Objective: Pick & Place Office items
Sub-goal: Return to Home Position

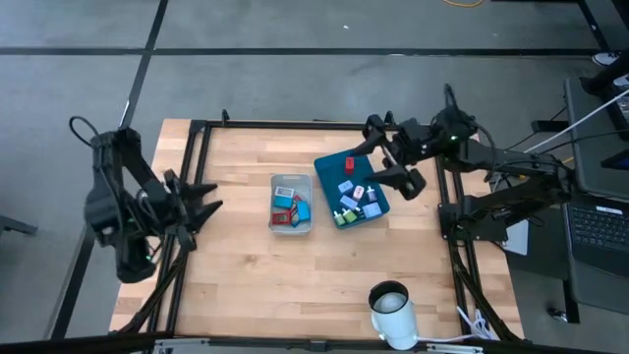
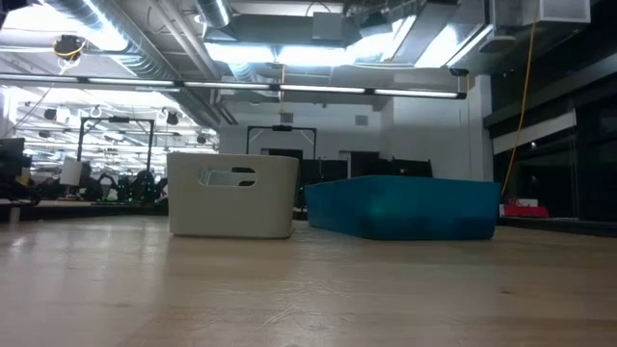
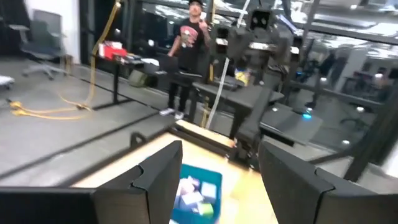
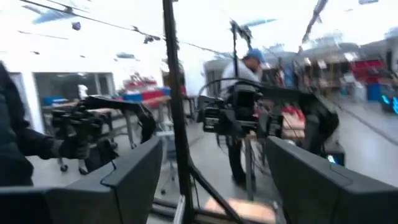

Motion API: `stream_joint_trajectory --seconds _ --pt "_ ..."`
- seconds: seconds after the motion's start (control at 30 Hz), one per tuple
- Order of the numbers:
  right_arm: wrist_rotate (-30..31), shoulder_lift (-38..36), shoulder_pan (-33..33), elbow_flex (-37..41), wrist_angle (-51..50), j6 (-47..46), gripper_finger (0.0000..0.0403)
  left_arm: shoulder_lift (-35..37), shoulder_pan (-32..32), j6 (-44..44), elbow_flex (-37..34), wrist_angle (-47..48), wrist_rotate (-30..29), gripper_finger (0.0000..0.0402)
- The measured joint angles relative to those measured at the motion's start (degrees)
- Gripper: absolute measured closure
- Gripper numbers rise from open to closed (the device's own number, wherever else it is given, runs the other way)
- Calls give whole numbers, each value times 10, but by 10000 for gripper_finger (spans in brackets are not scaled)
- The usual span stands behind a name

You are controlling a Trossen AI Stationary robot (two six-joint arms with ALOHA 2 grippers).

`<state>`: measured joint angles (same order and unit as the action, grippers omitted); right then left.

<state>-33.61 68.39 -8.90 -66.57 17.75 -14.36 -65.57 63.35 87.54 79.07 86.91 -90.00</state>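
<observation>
Colourful office items [image 1: 346, 187] across one teal tray [image 1: 327, 175], one grey bin [image 1: 291, 231]

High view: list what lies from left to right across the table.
Left gripper, jaws open → grey rectangular bin → teal rectangular tray → dark laptop farthest right; the right gripper overlaps the tray's right edge.

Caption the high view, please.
Left arm and right arm flank the table, jaws open; office items lie in tray and bin.
</observation>
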Motion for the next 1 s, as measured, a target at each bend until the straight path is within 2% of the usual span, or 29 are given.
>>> stream_joint_trajectory --seconds 0.1,0.23,0.37,0.5,0.6,0.77,0.83,1.0 --pt "23 0 8 1 -42 25 115 20 13 40 -78 -34 1 193" --pt "34 -1 16 1 -45 45 115 43 18 84 -155 -66 0 193" --pt "45 -1 26 2 -40 46 115 54 18 125 -214 -99 0 193" --pt "69 -2 46 44 -22 45 115 53 19 152 -262 -132 0 194" --pt "75 -1 58 117 73 25 115 53 12 173 -296 -163 0 192" --pt "90 17 83 250 329 -51 114 52 -13 163 -365 -277 -1 194" --pt "92 19 94 277 366 -69 114 51 -31 163 -396 -324 -1 193" --pt "112 20 108 310 363 -57 114 49 -65 149 -450 -419 0 193"
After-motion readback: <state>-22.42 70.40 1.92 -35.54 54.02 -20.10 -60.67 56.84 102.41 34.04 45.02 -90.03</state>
